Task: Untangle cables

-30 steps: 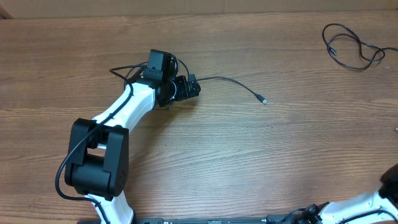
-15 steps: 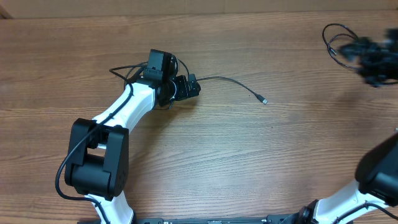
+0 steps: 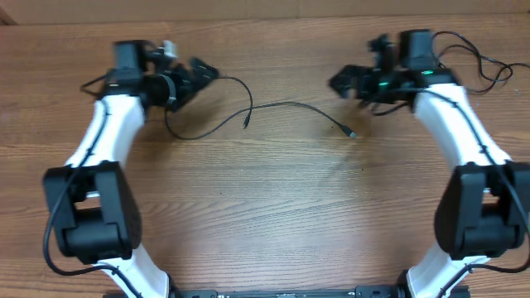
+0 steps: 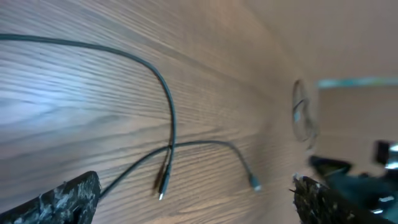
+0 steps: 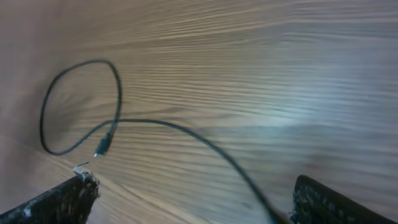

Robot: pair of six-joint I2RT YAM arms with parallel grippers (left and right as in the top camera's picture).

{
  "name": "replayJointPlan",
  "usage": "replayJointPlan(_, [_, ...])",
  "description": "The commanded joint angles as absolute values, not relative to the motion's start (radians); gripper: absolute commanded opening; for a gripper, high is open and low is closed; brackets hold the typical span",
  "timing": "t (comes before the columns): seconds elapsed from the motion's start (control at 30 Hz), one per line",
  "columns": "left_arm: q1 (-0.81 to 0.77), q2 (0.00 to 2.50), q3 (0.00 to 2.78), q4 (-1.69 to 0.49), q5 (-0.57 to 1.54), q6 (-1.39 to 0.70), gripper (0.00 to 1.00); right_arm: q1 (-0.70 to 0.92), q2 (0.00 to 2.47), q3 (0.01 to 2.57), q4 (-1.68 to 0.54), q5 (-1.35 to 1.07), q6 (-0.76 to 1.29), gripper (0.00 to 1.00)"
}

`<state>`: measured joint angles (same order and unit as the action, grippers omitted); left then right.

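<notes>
Wooden desk (image 3: 273, 215) holds a thin black cable (image 3: 298, 104), crossed over itself. Left claw (image 3: 197, 76) and right claw (image 3: 348, 80) hang spread apart, empty, likely to pull one end each.

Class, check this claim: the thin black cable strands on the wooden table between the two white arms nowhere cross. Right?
No: the thin black cable strands cross near one plug end, as the left wrist view shows. They do lie on the wooden table between the two white arms.

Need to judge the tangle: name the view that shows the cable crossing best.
Left wrist: the cable crossing sits close and central, both strands distinct. Right wrist shows it farther off and softer; overhead shows it tiny.
</notes>
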<state>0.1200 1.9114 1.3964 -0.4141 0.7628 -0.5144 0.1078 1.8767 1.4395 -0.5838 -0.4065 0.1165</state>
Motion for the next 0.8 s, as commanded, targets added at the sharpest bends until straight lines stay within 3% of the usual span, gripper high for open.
replayJointPlan(0.0, [0.164,1.890,1.406,-0.439,0.894,-0.480,1.00,0.227,1.898,1.428,-0.524,-0.183,0.260,1.00])
replayJointPlan(0.23, [0.263,1.816,1.406,-0.502,0.878,-0.381,1.00,0.473,1.985,1.460,-0.401,0.022,0.466,0.94])
replayJointPlan(0.37, [0.275,1.745,1.406,-0.622,0.764,-0.314,1.00,0.558,2.073,1.476,-0.313,0.093,0.480,0.88])
replayJointPlan(0.6, [0.261,1.675,1.406,-0.813,0.627,-0.265,1.00,0.664,2.212,1.568,-0.260,0.314,0.532,0.79])
replayJointPlan(0.77, [0.260,1.674,1.406,-0.900,0.624,-0.265,1.00,0.690,2.290,1.625,-0.212,0.332,0.535,0.74])
